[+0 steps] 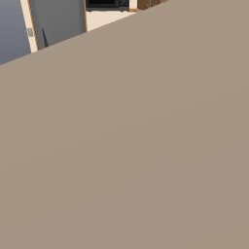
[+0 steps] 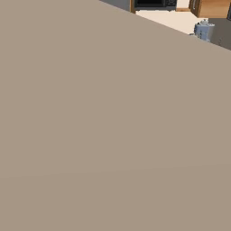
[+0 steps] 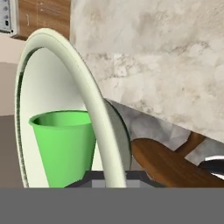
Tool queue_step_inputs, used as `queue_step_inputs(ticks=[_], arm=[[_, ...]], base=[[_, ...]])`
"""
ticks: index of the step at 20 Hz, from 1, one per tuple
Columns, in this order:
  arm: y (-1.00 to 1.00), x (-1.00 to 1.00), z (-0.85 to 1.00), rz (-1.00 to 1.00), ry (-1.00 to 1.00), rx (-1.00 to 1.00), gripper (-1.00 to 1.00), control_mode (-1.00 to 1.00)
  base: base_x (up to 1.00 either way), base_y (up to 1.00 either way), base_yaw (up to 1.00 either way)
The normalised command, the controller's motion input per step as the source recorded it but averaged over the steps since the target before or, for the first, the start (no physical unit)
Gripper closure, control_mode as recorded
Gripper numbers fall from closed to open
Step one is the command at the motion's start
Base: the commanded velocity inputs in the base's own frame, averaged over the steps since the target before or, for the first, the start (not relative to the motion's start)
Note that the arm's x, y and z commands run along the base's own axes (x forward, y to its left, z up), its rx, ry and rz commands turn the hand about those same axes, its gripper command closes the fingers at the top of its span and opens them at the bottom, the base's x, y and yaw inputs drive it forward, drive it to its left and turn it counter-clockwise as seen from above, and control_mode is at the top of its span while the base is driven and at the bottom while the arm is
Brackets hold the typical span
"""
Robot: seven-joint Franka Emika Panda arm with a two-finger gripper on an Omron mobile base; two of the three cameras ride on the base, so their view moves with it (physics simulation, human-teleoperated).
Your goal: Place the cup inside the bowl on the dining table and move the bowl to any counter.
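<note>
Currently: bowl [image 3: 61, 74] – cream-white, plain thick rim, seen close and edge-on in hand view | cup [image 3: 65, 146] – bright green, tapered, handleless, sitting inside bowl | gripper – closed on bowl rim | background – marbled stone surface [image 3: 166, 61], brown wooden piece [image 3: 170, 164] beside bowl.

The cream-white bowl [image 3: 57, 94] filled the hand view close up, its plain rim arching overhead. The bright green cup [image 3: 65, 146] stood inside it, mouth open, before the marbled counter [image 3: 166, 61].
</note>
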Motion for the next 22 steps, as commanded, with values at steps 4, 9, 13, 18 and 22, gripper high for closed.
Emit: queue_step_inputs(ticks=[4,9,13,18,22], arm=[[-0.01,-0.99,0.35,0.06,-0.03,0.02,1.00,-1.00],[-0.05,-0.96,0.16,0.01,-0.03,0.05,1.00,-1.00],[0.00,-0.28,0.00,0.00,-0.01,0.00,1.00,-1.00],[0.00,0.00,0.00,0.00,0.00,0.00,1.00,-1.00],[0.00,0.00,0.00,0.00,0.00,0.00,1.00,1.00]], base=[[0.00,0.00,0.00],[0.00,0.00,0.00],[0.00,0.00,0.00],[0.00,0.00,0.00],[-0.10,0.03,0.00]])
